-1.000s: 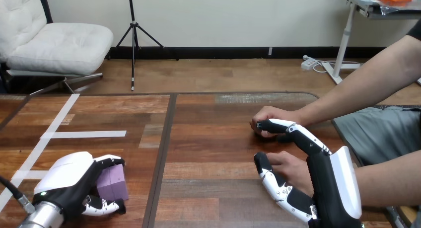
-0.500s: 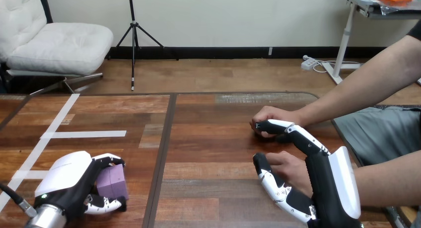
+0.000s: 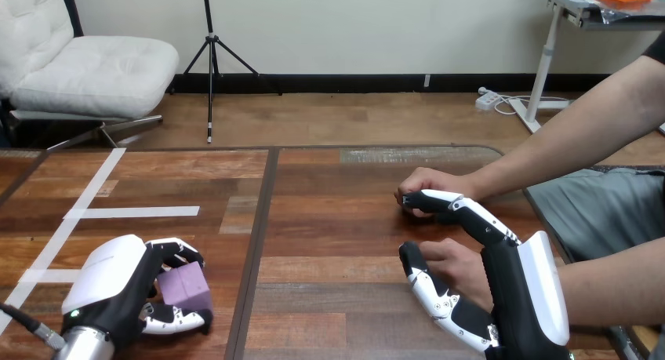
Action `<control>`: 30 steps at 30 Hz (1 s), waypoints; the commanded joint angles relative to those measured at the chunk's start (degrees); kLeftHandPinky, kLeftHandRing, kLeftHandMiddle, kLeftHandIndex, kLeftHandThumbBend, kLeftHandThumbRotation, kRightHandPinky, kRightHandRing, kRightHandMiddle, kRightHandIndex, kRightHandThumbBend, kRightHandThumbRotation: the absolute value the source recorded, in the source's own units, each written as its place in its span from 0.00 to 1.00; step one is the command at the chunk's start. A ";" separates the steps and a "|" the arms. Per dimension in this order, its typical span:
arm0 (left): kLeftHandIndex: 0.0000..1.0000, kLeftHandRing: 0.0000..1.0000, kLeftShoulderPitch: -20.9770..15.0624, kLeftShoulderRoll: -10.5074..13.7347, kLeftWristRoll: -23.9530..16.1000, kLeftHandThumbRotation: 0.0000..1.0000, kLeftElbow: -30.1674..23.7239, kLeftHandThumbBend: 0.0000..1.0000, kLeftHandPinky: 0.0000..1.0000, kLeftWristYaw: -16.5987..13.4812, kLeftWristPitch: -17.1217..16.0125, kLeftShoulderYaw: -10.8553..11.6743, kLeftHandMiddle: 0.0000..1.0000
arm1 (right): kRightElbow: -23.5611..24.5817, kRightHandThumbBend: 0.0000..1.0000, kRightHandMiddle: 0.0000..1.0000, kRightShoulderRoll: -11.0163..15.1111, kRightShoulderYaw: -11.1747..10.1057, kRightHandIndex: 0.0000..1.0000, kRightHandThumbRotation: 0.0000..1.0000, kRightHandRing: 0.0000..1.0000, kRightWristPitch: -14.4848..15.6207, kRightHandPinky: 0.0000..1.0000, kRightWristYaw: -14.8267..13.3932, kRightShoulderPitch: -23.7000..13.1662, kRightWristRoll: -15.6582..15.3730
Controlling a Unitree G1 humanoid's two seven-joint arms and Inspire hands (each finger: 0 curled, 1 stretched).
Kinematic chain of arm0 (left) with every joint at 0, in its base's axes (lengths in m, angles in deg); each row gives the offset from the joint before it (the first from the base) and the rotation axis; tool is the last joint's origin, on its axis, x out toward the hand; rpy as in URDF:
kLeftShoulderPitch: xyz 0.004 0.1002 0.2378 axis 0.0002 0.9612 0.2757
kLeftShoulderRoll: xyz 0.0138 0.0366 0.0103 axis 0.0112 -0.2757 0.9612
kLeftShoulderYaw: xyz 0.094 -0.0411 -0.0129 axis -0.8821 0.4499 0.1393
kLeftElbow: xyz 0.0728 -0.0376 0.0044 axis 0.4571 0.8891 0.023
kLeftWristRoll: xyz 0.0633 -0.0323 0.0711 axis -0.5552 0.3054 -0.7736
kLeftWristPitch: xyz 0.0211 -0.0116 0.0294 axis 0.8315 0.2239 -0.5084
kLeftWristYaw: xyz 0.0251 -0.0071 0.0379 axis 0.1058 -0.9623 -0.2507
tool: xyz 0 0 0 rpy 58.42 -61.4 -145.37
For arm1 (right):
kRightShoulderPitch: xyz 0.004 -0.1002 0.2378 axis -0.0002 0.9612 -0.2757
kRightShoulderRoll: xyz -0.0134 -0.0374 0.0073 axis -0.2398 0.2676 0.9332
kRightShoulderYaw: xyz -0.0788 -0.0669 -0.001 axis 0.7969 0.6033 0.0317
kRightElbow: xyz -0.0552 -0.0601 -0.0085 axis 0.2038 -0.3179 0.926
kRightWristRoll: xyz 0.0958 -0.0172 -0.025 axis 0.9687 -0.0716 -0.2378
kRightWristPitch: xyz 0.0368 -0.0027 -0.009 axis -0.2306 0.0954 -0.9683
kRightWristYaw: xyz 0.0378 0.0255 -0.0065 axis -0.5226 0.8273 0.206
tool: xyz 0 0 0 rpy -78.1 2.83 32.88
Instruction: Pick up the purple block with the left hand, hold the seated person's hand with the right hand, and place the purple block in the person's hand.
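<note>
Fingers (image 3: 179, 249), left hand (image 3: 110, 278): round purple block (image 3: 188, 288) | right hand (image 3: 521, 297): well above person's hand (image 3: 463, 267)

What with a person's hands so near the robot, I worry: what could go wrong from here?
1. The robot's left hand curls round the small purple cube block only at its edges; it might slip when lifted.
2. The robot's right hand is well above the person's hands, with nothing between thumb and straight fingers; lowering it might hit either.
</note>
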 commanded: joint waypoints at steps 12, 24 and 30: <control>0.47 0.41 -3.25 -2.21 1.86 0.00 0.18 0.70 0.38 -3.90 0.34 0.92 0.46 | 2.28 0.31 0.71 0.52 -0.78 0.69 0.32 0.72 -0.82 0.70 -0.70 -2.15 -0.07; 0.47 0.40 -3.31 -3.47 2.57 0.00 1.44 0.71 0.38 -5.44 -0.04 0.83 0.46 | 2.45 0.32 0.71 0.25 -0.75 0.69 0.31 0.72 -0.58 0.70 -0.97 -2.12 -0.49; 0.47 0.41 -3.42 -3.89 2.97 0.00 2.28 0.71 0.37 -6.13 -0.95 0.53 0.46 | 2.54 0.32 0.71 0.23 -0.74 0.69 0.31 0.72 -0.45 0.70 -0.87 -1.98 -0.50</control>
